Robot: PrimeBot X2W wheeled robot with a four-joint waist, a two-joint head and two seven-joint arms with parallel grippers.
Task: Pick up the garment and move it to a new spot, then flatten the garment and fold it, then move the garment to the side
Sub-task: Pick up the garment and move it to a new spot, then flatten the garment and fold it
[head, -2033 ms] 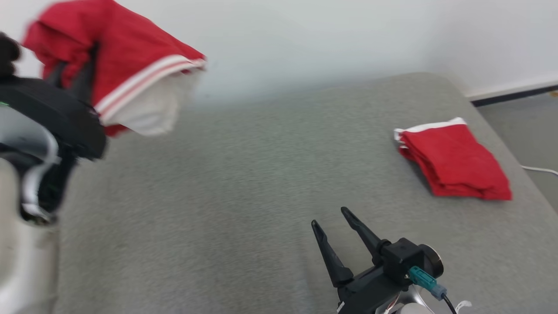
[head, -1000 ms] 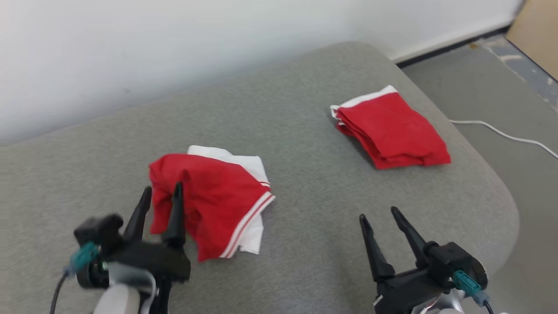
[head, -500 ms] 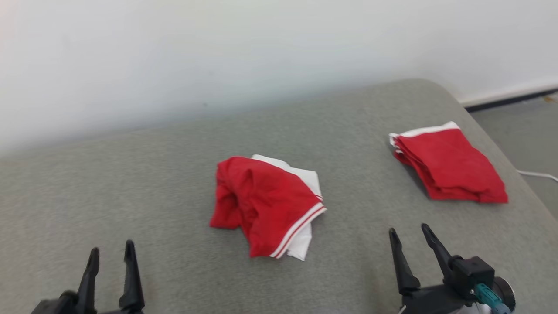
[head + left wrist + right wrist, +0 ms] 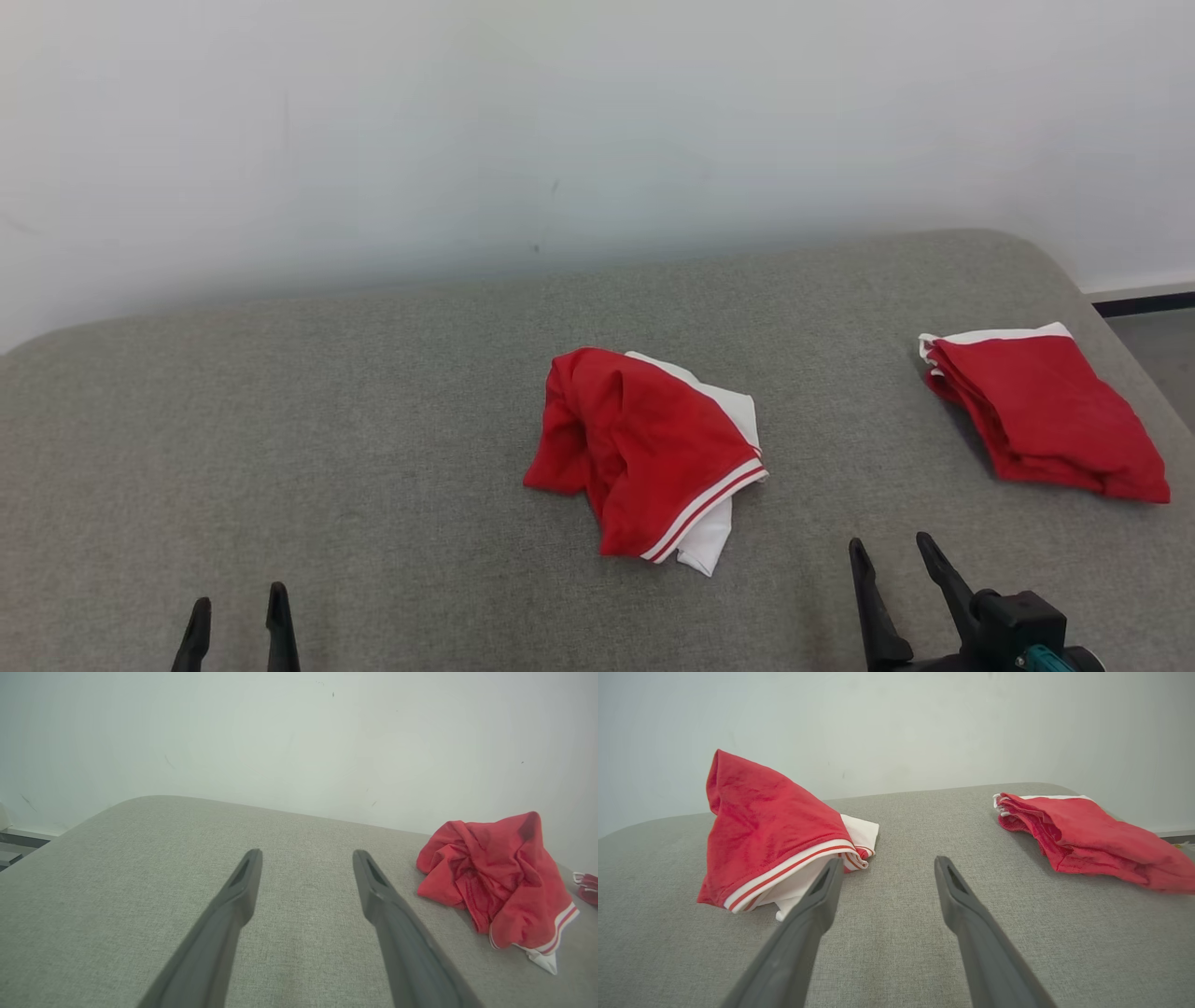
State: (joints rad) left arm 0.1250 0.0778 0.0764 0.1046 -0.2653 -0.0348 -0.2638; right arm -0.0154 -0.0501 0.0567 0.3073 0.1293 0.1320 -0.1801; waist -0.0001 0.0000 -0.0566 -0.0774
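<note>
A crumpled red garment [image 4: 644,448] with white lining and striped hem lies in a heap at the middle of the grey cushion [image 4: 373,420]. It also shows at the right of the left wrist view as the garment [image 4: 502,877], and at the left of the right wrist view as the garment [image 4: 770,844]. My left gripper [image 4: 238,611] stands open at the lower left, well clear of the heap, nothing between its fingers. At the lower right my right gripper [image 4: 892,560] is open too, a little in front and to the right of the garment.
A second red garment [image 4: 1046,415], folded, lies near the cushion's right edge; it shows as the folded garment [image 4: 1083,835] in the right wrist view. A pale wall [image 4: 560,140] rises behind the cushion. Floor [image 4: 1158,345] begins beyond the right end.
The left gripper carried the garment in the air, set it down on the cushion, let go and drew back to the lower left. The camera turned meanwhile. The right gripper stayed open.
</note>
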